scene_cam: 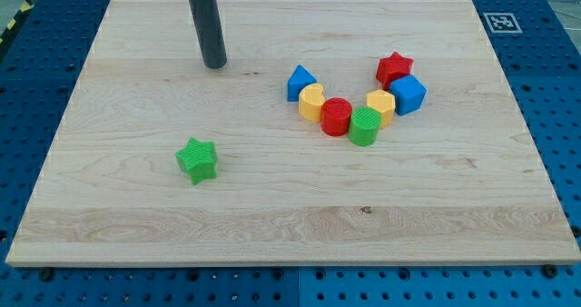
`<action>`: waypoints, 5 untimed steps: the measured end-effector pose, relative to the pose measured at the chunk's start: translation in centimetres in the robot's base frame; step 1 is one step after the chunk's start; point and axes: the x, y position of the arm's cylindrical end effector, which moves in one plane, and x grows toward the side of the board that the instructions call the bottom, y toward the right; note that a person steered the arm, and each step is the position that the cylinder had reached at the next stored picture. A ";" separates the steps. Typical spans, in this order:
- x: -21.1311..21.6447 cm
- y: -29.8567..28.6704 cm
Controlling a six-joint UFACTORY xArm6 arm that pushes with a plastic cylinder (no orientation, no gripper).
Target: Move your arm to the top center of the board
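Observation:
My rod comes down from the view's top and my tip [215, 65] rests on the wooden board [136, 225] in its upper left-centre part. A curved row of blocks lies to the tip's right: a blue triangular block [300, 82], a yellow block [312, 102], a red round block [337, 116], a green round block [365, 125], a yellow block [381, 106], a blue cube [408, 94] and a red star [394, 69]. A green star [197, 159] sits alone below the tip. The tip touches no block.
The board lies on a blue perforated table [36, 62]. A black-and-white marker tag [502, 22] sits beyond the board's top right corner.

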 end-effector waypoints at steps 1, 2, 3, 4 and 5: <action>-0.9 0.0; -1.5 0.0; -1.7 0.0; -2.3 0.0; -2.7 0.0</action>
